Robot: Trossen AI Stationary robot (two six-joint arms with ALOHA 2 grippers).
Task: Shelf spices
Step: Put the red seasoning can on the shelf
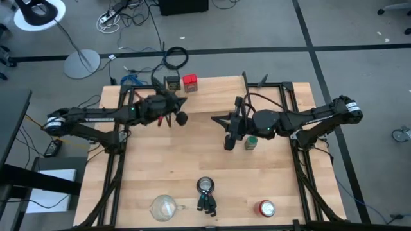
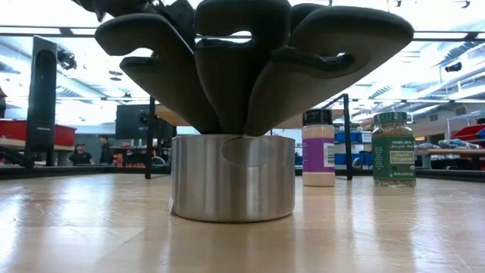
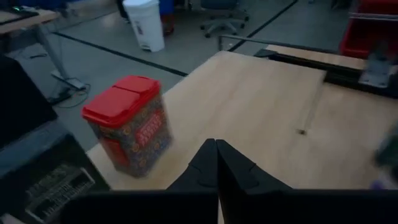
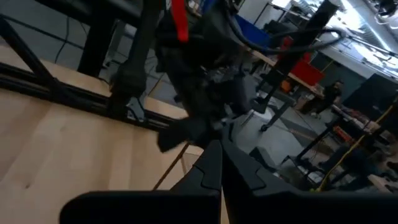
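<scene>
The red tin (image 1: 190, 82) (image 3: 127, 130) and the dark olive tin (image 1: 171, 83) stand side by side on the shelf (image 1: 212, 93) along the table's far edge. My left gripper (image 1: 181, 114) (image 3: 216, 142) hovers just near of them, shut and empty. The purple-labelled jar (image 1: 229, 142) (image 2: 318, 148) and the green jar (image 1: 252, 142) (image 2: 393, 149) stand upright on the tabletop, near of the shelf. My right gripper (image 1: 215, 118) (image 4: 217, 143) is shut and empty above the table's middle, pointing left toward the left arm, with the two jars just near of its arm.
Close to the near edge stand a steel cup holding dark tools (image 1: 205, 187) (image 2: 233, 178), a clear glass cup (image 1: 164, 206) and a round silver-topped red can (image 1: 266, 208). Bare wood lies between them and the jars. The shelf's black legs (image 2: 150, 136) rise behind.
</scene>
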